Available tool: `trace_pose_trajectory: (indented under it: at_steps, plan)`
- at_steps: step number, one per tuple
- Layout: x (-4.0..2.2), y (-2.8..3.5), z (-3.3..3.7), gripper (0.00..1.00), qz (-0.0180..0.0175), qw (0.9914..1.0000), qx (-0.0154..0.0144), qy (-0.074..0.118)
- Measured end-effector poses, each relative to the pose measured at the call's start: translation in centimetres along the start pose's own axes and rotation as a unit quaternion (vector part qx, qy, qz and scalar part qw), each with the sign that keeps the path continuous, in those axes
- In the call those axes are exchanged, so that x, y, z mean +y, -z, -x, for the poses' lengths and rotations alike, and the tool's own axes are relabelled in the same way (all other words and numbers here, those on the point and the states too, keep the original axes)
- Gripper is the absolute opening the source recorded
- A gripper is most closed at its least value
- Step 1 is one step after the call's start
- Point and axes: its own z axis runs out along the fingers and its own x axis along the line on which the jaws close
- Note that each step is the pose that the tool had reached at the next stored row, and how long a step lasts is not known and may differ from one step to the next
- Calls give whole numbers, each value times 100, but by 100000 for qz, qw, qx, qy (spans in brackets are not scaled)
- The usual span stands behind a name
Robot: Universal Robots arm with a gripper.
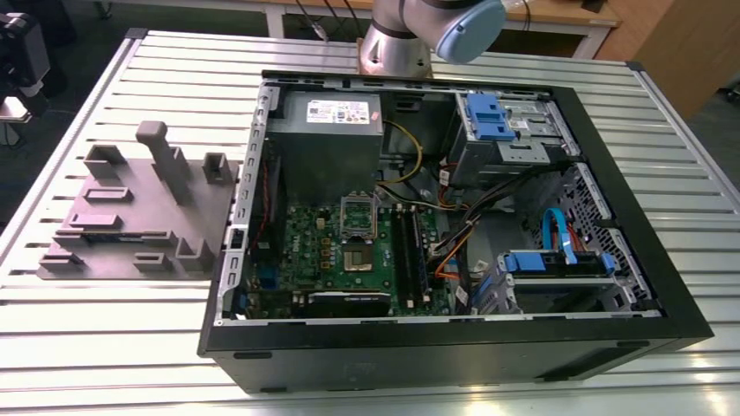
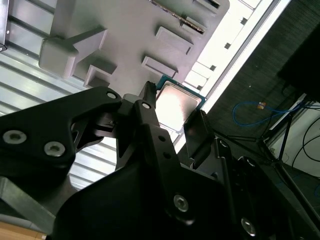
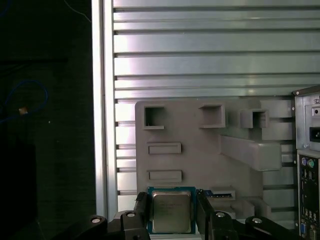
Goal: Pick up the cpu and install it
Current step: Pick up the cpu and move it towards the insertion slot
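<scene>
I have the cpu clamped in the gripper's jaws, clear of the tray; installing, I judge, calls for squaring it to the socket.

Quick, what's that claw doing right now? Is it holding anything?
Gripper: closed on the cpu, with a finger against each of two opposite edges, as seen in both wrist views.

Cpu: side rims hidden behind fingers of tool clamping it, first wrist view. Computer case cut off at that picture's edge. Second wrist view: cpu part hidden behind tool. Exterior view: arm cut off at top edge.
</scene>
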Motion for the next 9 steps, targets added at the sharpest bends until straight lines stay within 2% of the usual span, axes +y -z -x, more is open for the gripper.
trace_pose_trajectory:
  at_steps: [9]
  plan:
    - [0, 0, 0, 47, -6, 100000, -2, -2]
